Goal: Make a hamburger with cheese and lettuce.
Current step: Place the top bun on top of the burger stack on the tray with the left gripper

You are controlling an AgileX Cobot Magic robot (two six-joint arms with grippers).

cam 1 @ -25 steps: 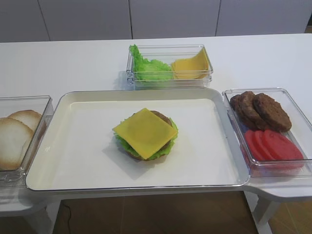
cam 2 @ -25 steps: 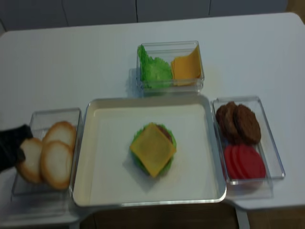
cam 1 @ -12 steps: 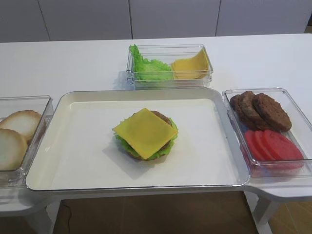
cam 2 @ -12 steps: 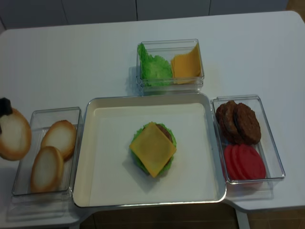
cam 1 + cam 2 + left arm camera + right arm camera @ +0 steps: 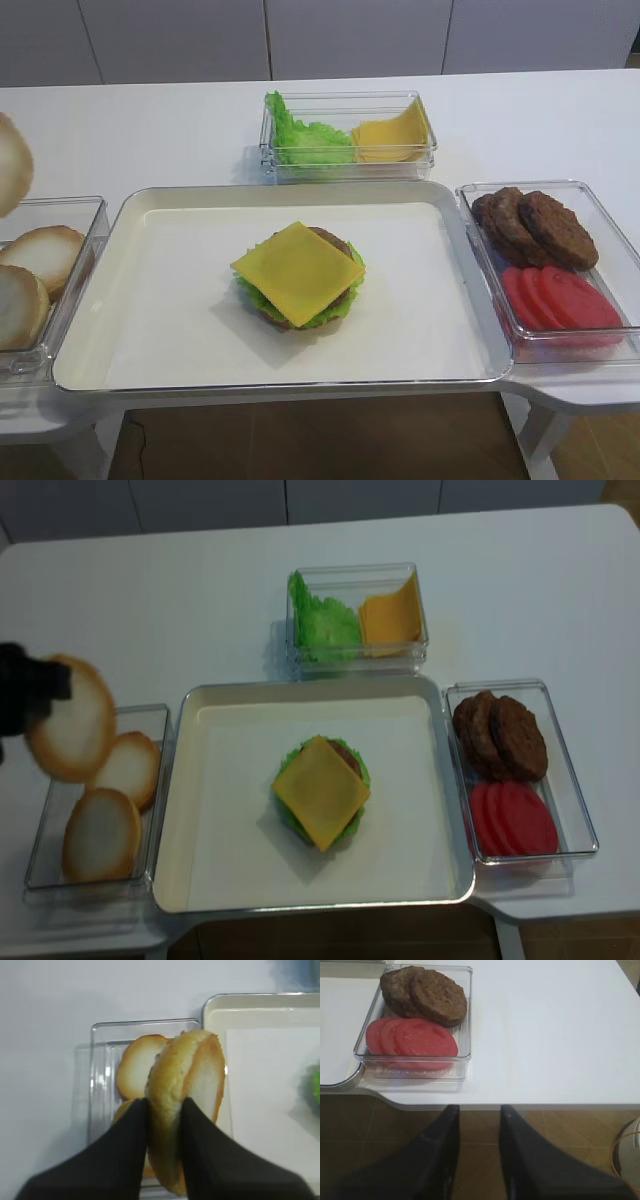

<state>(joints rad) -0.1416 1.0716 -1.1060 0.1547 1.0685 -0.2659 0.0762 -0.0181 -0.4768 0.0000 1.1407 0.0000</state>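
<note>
Bun top [image 5: 182, 1110] is up in the air, pinched on edge by the left gripper [image 5: 162, 1125], its jaws clamped on the bun's rim with the cut face turned to the right of the left wrist frame. In the realsense overhead view it hangs at the left edge of the frame, above the clear bun box [image 5: 60, 875] where two pale halves lie.

At the centre of the white tray [image 5: 160, 330] sits the hamburger [image 5: 299, 275], unfinished: the cheese [image 5: 297, 271] lies on top as a tilted yellow square, its corners past the round layers, and the lettuce [image 5: 345, 300] frills out beneath it, with a brown patty edge showing at the upper right.

The right gripper [image 5: 477, 1125] hangs off the near table edge, below the box of patties and tomato slices [image 5: 412, 1042]; its jaws stand a little apart, holding nothing.

My worry is the grip. The bun is held by a narrow bite on its edge, standing vertical, so it could swing or slip on the way across. It also has to be turned dome-up before release; dropped as it hangs, it may land on its rim and roll off. A hard landing could skew the cheese, which looks loose on the patty.
</note>
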